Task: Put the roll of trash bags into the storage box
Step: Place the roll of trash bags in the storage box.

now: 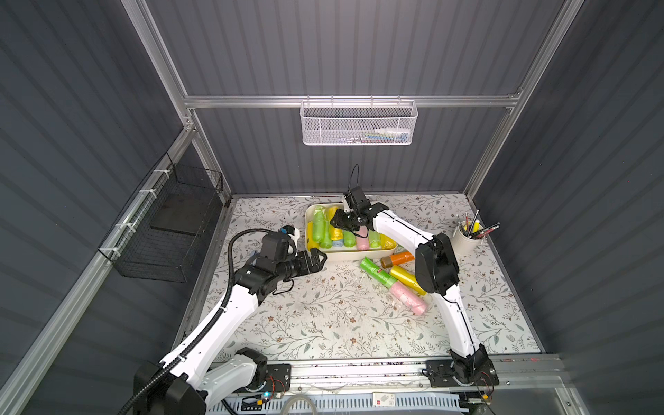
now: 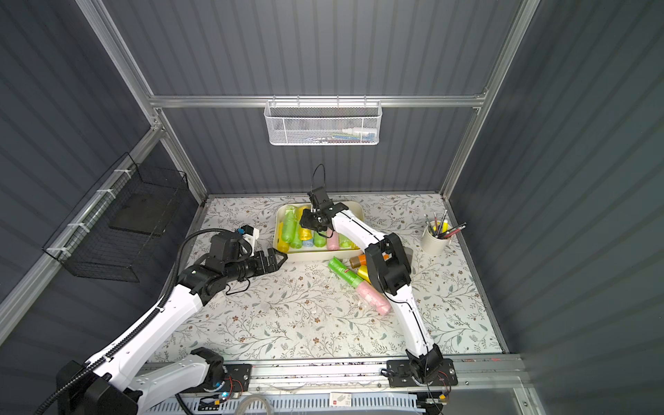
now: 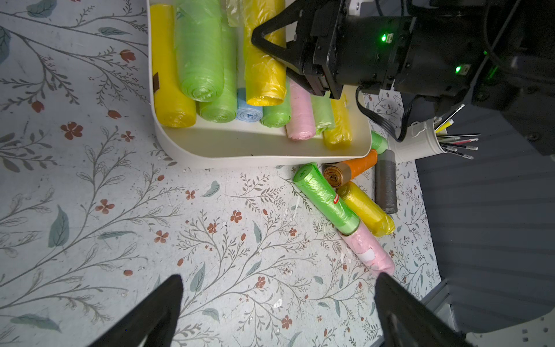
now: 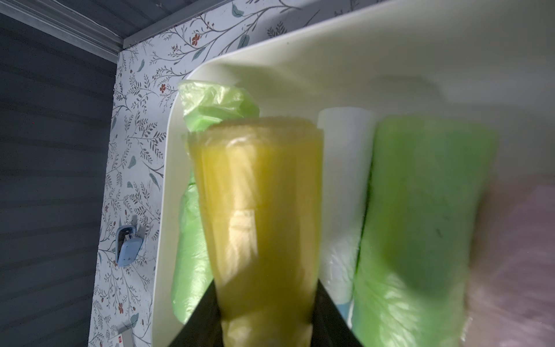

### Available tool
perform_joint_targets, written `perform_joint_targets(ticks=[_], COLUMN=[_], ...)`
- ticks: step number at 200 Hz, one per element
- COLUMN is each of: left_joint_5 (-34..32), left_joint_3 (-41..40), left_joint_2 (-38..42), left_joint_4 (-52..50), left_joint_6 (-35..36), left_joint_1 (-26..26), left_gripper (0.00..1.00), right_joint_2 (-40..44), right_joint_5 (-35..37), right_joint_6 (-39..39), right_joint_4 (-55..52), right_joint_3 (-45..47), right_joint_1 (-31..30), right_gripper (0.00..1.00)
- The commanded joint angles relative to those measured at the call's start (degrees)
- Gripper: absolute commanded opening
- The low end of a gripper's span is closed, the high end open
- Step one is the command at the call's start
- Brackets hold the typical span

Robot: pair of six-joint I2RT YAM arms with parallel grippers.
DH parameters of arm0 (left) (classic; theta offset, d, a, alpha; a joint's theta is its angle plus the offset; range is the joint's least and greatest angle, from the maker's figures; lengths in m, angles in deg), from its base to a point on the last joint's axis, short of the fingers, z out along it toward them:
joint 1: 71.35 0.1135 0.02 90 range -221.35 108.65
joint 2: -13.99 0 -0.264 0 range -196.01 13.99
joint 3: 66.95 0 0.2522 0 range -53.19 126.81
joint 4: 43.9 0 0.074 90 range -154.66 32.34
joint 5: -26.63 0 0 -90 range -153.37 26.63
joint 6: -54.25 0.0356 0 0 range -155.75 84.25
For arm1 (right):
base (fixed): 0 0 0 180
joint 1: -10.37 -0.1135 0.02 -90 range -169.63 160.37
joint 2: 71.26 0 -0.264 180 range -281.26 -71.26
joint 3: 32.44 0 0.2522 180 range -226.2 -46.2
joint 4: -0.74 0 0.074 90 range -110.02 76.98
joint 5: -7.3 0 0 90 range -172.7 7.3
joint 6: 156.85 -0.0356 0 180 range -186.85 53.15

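**Top views.** Item: yellow roll (image 1: 336, 233) of trash bags, pinched in my right claw (image 1: 346, 224). Place: over the cream box (image 1: 350, 256) at the far middle of the counter (image 1: 323, 323), above the rolls already packed there; both top views agree. My left claw (image 1: 318, 260) is spread, empty, just beside the box's near left corner. Loose on the counter to the right of the box are a green roll (image 1: 377, 273), an orange roll, a yellow roll, a grey roll and a pink roll (image 1: 411, 298).

**Left wrist view.** My right claw (image 3: 270, 55) grips the yellow roll (image 3: 264, 75) across its body. The long axis runs parallel to the packed rolls, near wall to far wall. Its near end lies over a blue roll (image 3: 247, 111); whether they touch I cannot tell.

**Right wrist view.** The yellow roll (image 4: 258, 210) points straight ahead from between my jaws, toward the box's far wall (image 4: 390, 60). Appearance: thin glossy film, translucent, tightly wound, with the wrap slightly rumpled at the far end.

**Note.** The roll sits inside the box's outline, so I judge that letting go falls to my right arm alone.
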Motion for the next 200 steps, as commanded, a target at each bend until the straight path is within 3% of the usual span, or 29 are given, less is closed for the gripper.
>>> perform_joint_targets(ticks=[1, 76, 86, 102, 180, 200], left_joint_5=[0.18, 0.74, 0.65, 0.56, -0.54, -0.57], left_joint_3=[1.16, 1.28, 1.29, 1.44, 2.0, 2.11], left_joint_2=[-0.37, -1.24, -1.32, -1.41, -2.03, -2.49], left_joint_4=[-0.43, -0.24, -0.16, -0.46, -0.79, -0.53], left_joint_6=[1.26, 1.41, 1.35, 1.65, 3.05, 3.16], left_joint_1=[0.01, 0.01, 0.02, -0.04, -0.04, -0.03], left_gripper=[1.0, 1.0, 1.0, 1.0, 1.0, 1.0], right_joint_2=[-1.12, -3.26, -3.41, -3.56, 4.28, 7.55], right_joint_5=[-1.45, -6.14, -6.82, -9.37, -8.07, -4.5], right_joint_6=[-1.12, -4.64, -4.71, -4.76, -2.94, -1.98], right_joint_4=[1.64, 5.7, 5.85, 5.81, 6.71, 6.79], right_joint_3=[-2.46, -3.31, -3.41, -3.32, 2.54, 5.01], right_joint_1=[0.34, 0.92, 0.96, 1.31, 1.75, 1.71], right_gripper=[0.38, 0.4, 0.45, 0.64, 0.76, 0.8])
